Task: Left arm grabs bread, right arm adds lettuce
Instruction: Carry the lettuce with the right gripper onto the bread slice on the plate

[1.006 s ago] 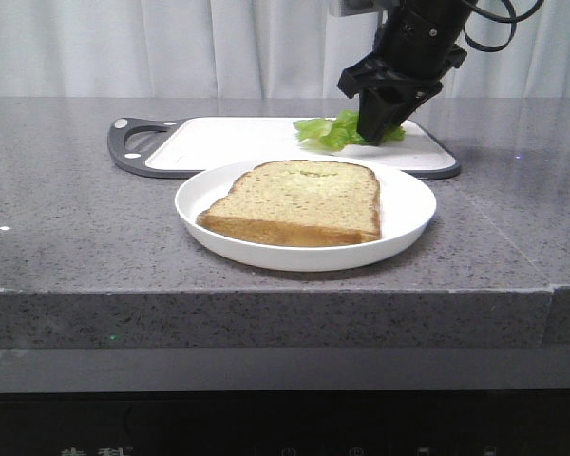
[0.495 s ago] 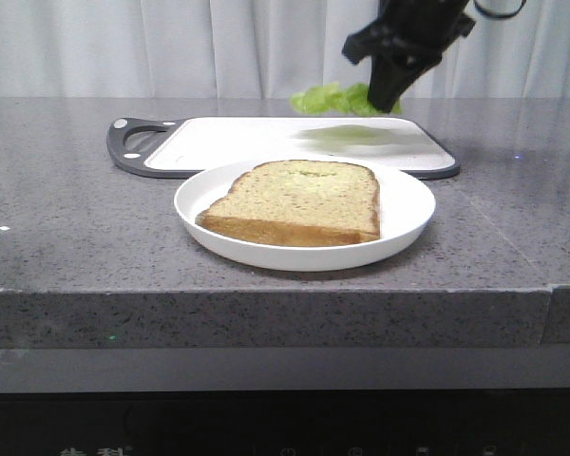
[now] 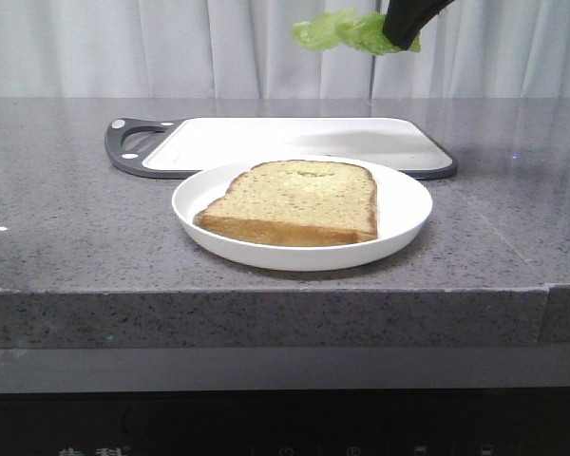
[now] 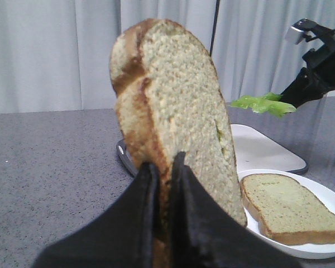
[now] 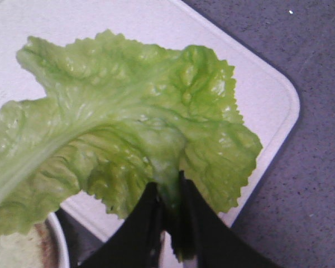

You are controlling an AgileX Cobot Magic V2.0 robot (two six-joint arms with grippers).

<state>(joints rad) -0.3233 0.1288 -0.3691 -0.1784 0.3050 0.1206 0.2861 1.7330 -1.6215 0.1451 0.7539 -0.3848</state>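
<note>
Clearly both arms are loaded at this moment, and each hold looks chosen for the assembly the task asks for. In the left wrist view the left gripper (image 4: 163,184) has its wedge fingers pinched onto the lower edge of the bread (image 4: 173,117), which stands on edge, crust to one side and pale crumb facing out; gripping it by the rim and keeping it raised seems meant to leave the plate free for whatever goes on first. This held slice does not appear in the front view, so its place over the counter cannot be told from there. The right gripper (image 5: 170,192) is clamped on the stem end of the lettuce (image 5: 117,128), the ruffled leaf fanning away from the fingertips above the cutting board (image 5: 251,84); a pinch at the stem lets the broad part hang open so it can drape flat. From the front, the leaf (image 3: 351,30) rides high, well above the board (image 3: 294,141) and behind the white plate (image 3: 399,223). On that plate lies a second slice (image 3: 299,199), flat and bare, which I judge to be the base awaiting the leaf. The next move likely calls for bringing the lettuce forward and down over that slice, with the risk that the light leaf clings to the fingers or lands off-centre.
</note>
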